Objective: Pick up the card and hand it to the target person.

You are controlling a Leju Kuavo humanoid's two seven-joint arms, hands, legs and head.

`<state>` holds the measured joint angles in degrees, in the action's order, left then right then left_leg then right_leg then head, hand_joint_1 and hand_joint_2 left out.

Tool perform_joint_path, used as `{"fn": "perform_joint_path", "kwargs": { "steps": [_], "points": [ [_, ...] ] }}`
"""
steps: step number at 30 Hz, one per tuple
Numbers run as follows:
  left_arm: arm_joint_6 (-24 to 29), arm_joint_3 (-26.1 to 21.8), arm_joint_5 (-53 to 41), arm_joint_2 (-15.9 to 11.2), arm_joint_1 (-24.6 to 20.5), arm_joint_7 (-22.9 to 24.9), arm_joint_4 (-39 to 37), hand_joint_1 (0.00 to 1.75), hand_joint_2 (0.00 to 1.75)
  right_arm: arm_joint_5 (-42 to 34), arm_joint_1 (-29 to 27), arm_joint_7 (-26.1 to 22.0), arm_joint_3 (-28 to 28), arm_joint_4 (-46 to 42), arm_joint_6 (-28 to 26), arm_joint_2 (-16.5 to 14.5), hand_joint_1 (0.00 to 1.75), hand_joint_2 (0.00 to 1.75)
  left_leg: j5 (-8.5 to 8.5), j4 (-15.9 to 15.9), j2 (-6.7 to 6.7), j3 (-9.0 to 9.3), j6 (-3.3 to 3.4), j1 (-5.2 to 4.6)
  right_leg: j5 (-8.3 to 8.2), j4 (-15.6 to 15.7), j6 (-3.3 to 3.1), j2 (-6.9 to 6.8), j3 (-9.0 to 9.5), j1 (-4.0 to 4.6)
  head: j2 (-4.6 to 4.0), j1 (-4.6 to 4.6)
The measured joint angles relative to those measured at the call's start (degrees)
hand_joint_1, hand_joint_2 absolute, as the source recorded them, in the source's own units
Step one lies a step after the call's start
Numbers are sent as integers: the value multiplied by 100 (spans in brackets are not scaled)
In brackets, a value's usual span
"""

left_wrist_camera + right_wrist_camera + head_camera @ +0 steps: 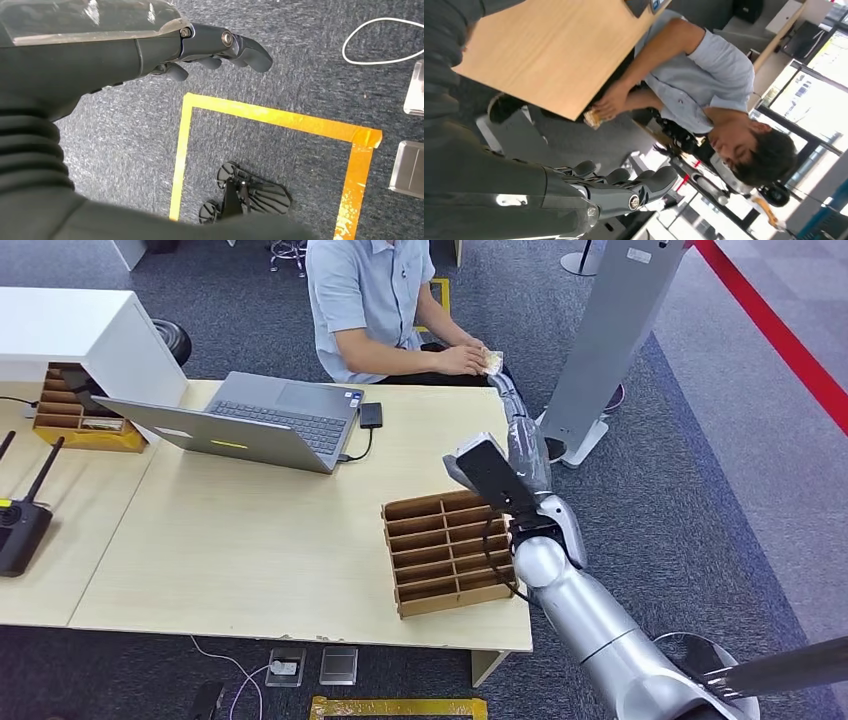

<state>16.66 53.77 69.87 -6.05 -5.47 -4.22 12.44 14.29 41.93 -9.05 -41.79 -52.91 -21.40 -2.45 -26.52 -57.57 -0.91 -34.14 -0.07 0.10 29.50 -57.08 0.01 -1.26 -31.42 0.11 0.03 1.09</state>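
Observation:
The card point(491, 362) is a small pale piece held in the hands of a seated person point(370, 300) in a light blue shirt, at the far edge of the table. My right arm stretches past the table's right end toward that person, and my right hand point(506, 392) stops just short of the card. In the right wrist view the right hand point(624, 189) has its fingers stretched out with nothing in them, and the card point(593, 118) sits in the person's hand beyond. My left hand point(215, 47) hangs over the carpet, holding nothing.
On the wooden table point(250, 550) stand a brown cardboard divider tray point(445, 550) beside my right arm, an open laptop point(250, 420), a second cardboard organizer point(75, 415) and a black router point(20, 525). A grey stand point(610, 330) rises right of the person. Yellow tape point(280, 117) marks the floor.

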Motion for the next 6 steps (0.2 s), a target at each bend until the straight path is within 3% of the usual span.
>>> {"fn": "perform_joint_path", "kwargs": {
  "steps": [6],
  "points": [
    [66, 0, 61, -12, 20, 40, 0, 0, 0, -836, -647, 144, 256, -776, 507, 431, 0, 175, -1, 0, 0, 0, 0, 0, 0, 2, 0, 3, -1, 0, -1, 1]
  ]
}}
